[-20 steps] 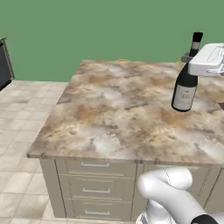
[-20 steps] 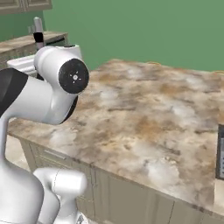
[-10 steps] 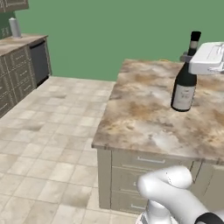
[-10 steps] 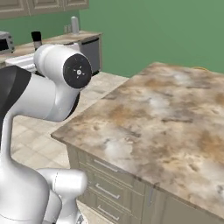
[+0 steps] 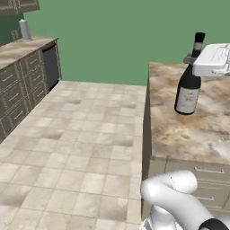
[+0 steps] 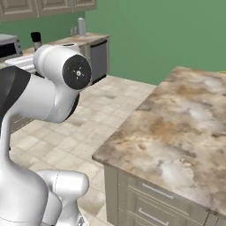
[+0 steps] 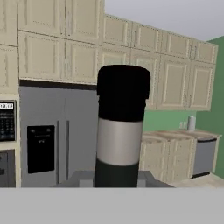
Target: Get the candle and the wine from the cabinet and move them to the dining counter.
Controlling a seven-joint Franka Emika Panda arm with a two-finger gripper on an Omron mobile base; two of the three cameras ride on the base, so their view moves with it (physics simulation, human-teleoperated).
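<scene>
My gripper is shut on the slim neck of the wine, a dark bottle with a pale label that hangs upright. The bottle's black cap pokes up behind my arm in the right base view. Close up in the hand view, the wine's neck and cap rise between the fingers. The dining counter lies under and behind the bottle; whether the bottle touches it I cannot tell. That marbled slab is also on the right. Beige wall cabinet doors stand shut. The candle is out of view.
A tiled floor opens to the left of the island. Beyond it runs a low worktop with drawers, a dark dishwasher and a grey canister. A steel fridge stands under the wall cabinets.
The whole scene has shifted with the base: the island has slid to the right and the floor and far worktop have come into view. The wine stays in the shut gripper.
</scene>
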